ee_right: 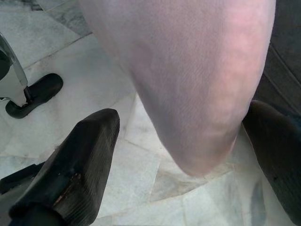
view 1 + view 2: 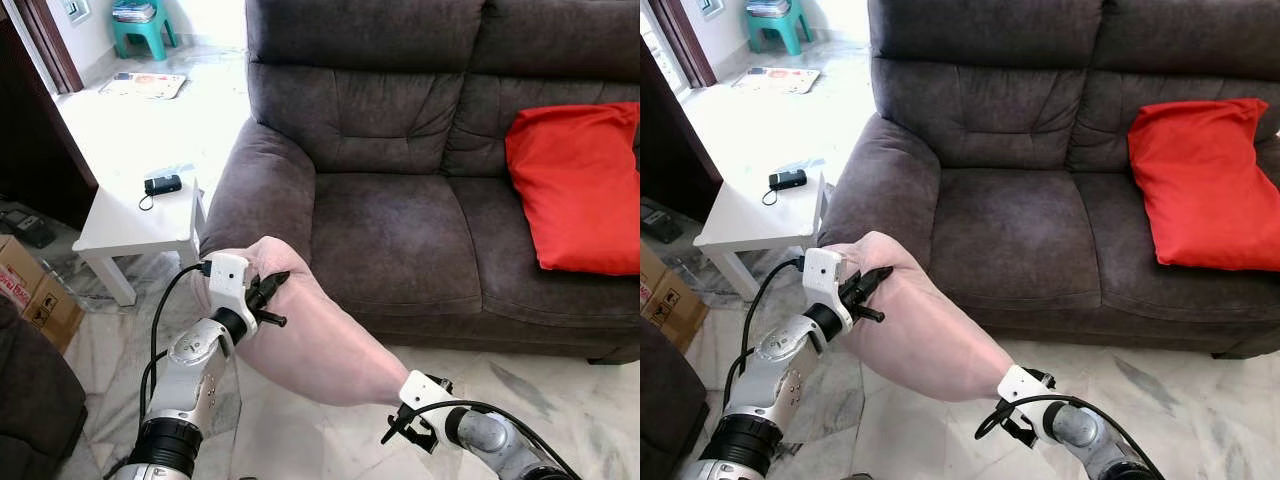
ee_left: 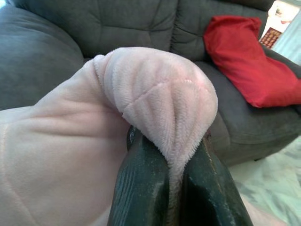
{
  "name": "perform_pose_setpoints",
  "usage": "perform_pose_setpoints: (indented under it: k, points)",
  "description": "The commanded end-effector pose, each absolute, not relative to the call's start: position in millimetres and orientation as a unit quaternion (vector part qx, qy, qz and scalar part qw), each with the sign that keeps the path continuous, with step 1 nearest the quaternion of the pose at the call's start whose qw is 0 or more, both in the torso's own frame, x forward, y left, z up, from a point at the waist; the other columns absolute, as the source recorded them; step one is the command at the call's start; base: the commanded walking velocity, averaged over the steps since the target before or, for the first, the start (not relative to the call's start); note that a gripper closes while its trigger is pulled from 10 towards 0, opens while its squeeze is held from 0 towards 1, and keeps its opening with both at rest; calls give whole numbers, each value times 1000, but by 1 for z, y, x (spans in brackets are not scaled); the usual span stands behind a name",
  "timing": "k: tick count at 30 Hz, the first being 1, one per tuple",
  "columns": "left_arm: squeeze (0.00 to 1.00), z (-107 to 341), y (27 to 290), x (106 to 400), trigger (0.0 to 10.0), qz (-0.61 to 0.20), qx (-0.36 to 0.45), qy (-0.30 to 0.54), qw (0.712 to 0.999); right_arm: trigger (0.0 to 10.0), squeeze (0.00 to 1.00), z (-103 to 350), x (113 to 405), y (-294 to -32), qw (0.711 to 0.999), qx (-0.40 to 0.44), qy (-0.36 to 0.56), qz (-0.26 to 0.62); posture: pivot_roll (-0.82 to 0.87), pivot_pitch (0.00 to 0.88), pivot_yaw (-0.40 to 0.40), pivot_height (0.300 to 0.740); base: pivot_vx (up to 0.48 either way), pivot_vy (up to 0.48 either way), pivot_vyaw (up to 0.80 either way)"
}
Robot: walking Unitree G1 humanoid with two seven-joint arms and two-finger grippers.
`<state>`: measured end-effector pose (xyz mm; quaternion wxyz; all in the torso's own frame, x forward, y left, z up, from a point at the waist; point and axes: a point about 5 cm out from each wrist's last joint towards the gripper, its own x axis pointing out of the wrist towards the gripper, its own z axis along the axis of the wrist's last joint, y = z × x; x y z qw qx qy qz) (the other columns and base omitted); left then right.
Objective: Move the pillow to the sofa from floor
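The pale pink pillow (image 2: 310,330) hangs in the air in front of the dark grey sofa (image 2: 400,230), above the marble floor (image 2: 560,390), stretched on a slant between the robot's two arms. The left hand (image 2: 268,296) is clenched on the pillow's upper corner: in the left wrist view its two black fingers (image 3: 141,188) sit almost together with a fold of plush fabric pinched between them, and the corner bulges out above the tips. That corner is level with the front of the sofa's left armrest, just beside it. The right hand (image 2: 405,425) is at the pillow's lower end, near the floor; its fingers (image 1: 80,174) are spread wide apart (one on either side of the rounded end) and the right wrist view shows a clear gap between the left one and the fabric, so this hand is released and grips nothing. A red cushion (image 2: 580,190) leans against the backrest on the sofa's right seat, well apart from the pink pillow. To the left of the sofa stands a small white worktop (image 2: 130,225) with a black device (image 2: 162,184) lying on it, and a turquoise stool (image 2: 140,30) stands farther back in the room.
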<state>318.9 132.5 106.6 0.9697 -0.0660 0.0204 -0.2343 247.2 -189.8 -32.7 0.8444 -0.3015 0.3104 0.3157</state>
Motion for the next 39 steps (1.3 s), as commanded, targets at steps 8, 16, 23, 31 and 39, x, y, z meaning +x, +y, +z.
perform_pose_setpoints:
  k: [8,16,23,31,39]
  points:
    - [0,132,127,321,10000,-261,-76,-33,962,10000,0,-36,245,-191,843,-300,324,307,134,32,-67,740,0,0,0]
    - [0,132,128,320,10000,-260,-79,-32,962,0,0,-35,246,-189,847,-293,320,308,130,32,-69,740,0,0,0]
    - [0,131,127,321,10000,-260,-80,-31,962,0,0,-35,245,-190,846,-292,321,310,128,29,-70,740,0,0,0]
    - [0,131,127,321,10000,-260,-78,-30,962,0,0,-35,245,-191,846,-292,321,311,126,24,-69,740,0,0,0]
    - [0,131,126,322,10000,-261,-77,-29,962,0,0,-34,246,-190,848,-289,316,312,123,11,-64,740,0,0,0]
